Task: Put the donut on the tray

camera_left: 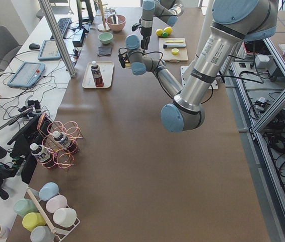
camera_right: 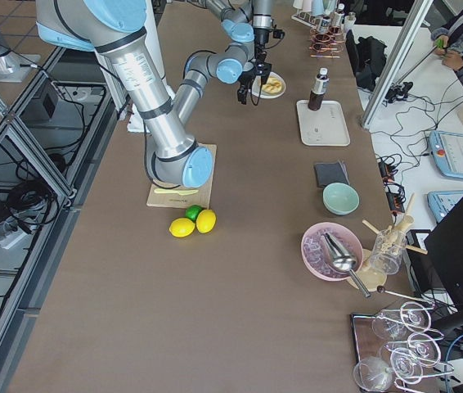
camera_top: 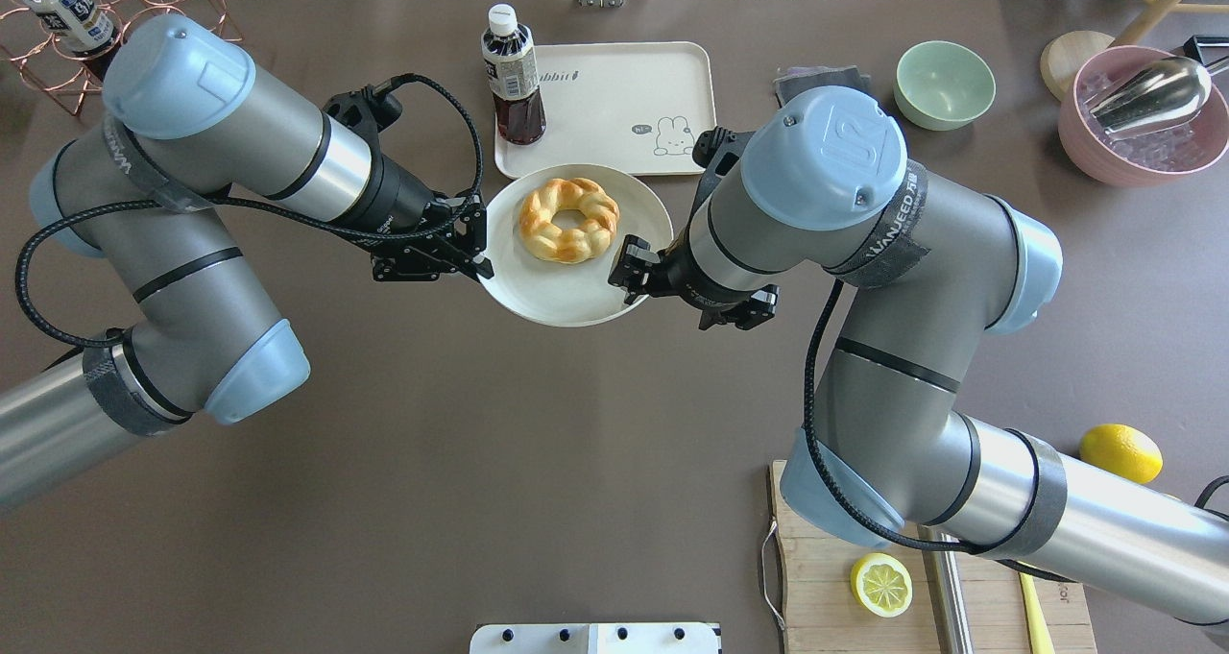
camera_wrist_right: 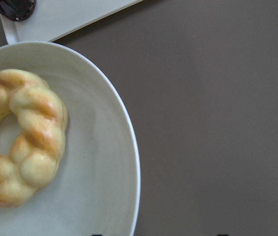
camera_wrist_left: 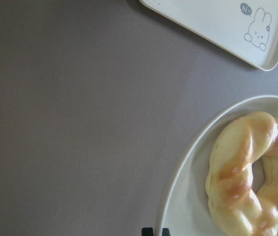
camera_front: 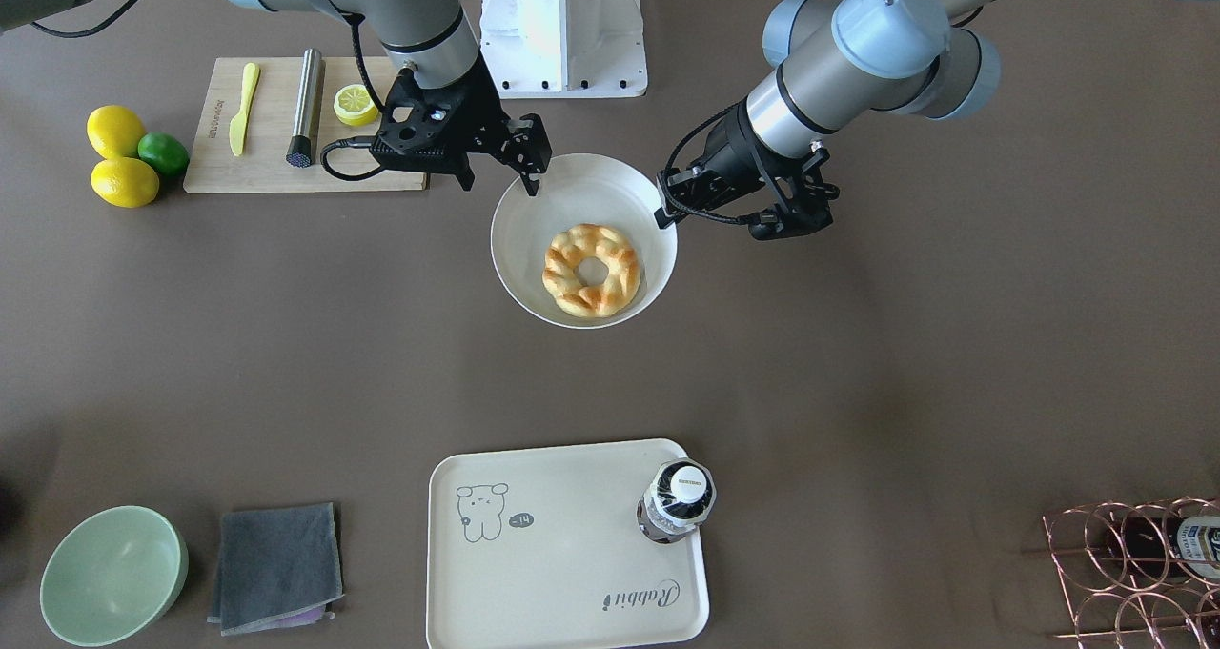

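- The left gripper (camera_top: pixel 480 258) has its fingers pressed together on the rim of the white bowl (camera_top: pixel 566 294), on the side that faces the table's left end.
- The right gripper (camera_top: pixel 624 270) is at the opposite rim, still open and not yet gripping it, as far as the overhead and front views show.
- The bowl hangs between the two grippers, over the middle of the table (camera_top: pixel 480 462). I judge that it is lifted: in the overhead view its rim overlaps the tray's near edge, while the front view shows them well apart.
- The donut (camera_top: pixel 568 220) lies flat inside the bowl with its hole up. It sits between the grippers and touches neither.
- It is a ring, so it has no long axis, and neither arm is clearly nearer to it.
- The tray (camera_top: pixel 624 87) lies at the middle of the table's far edge, straight ahead of both grippers and away from the robot's base. The donut is not yet on it.
- A dark bottle (camera_top: pixel 515 83) stands upright on the tray's corner nearest the robot, on the left side.
- The next move probably closes the right gripper on the rim, and then the left one lets go.
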